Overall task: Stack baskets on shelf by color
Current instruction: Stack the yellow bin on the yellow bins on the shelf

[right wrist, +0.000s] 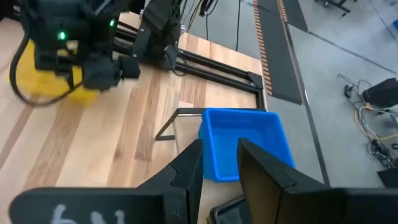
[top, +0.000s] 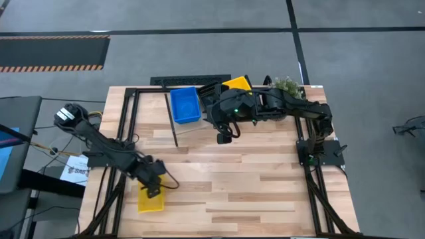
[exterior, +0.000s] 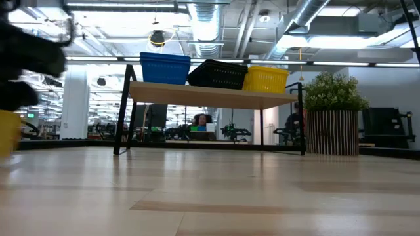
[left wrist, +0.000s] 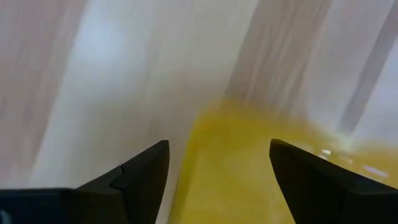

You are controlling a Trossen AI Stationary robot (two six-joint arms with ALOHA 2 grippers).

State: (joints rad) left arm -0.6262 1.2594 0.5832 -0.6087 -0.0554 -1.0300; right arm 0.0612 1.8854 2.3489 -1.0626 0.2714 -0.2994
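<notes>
- My left claw [top: 154, 191] hangs over the near left part of the desk [top: 252, 192], right above a yellow basket [top: 151, 200].
- Its two fingers [left wrist: 140, 174] are spread wide, with nothing held between them. In my left wrist view the yellow basket [left wrist: 249, 168] is just below them and looks blurry.
- This yellow basket sits flat on the desk, near the left edge, well apart from the shelf [exterior: 216, 96].
- My right claw [top: 224, 137] is at the far middle of the desk, just beside the shelf.
- Its fingers [right wrist: 189, 171] stand with a narrow gap between them, and I see what looks like the rim of a black basket in that gap.
- The shelf stands at the far side of the desk on thin black legs [exterior: 122, 118].
- A blue basket [top: 184, 105] sits on the left end of the shelf. My right wrist view looks down into it [right wrist: 245, 143].
- In the low view the blue basket [exterior: 165, 68] is on the left, a black basket [exterior: 218, 74] is in the middle and tilted, and another yellow basket [exterior: 266, 79] is on the right.
- From above, that yellow basket [top: 237, 83] peeks out from behind my right arm.
- A small green plant [exterior: 335, 111] stands on the desk, to the right of the shelf.
</notes>
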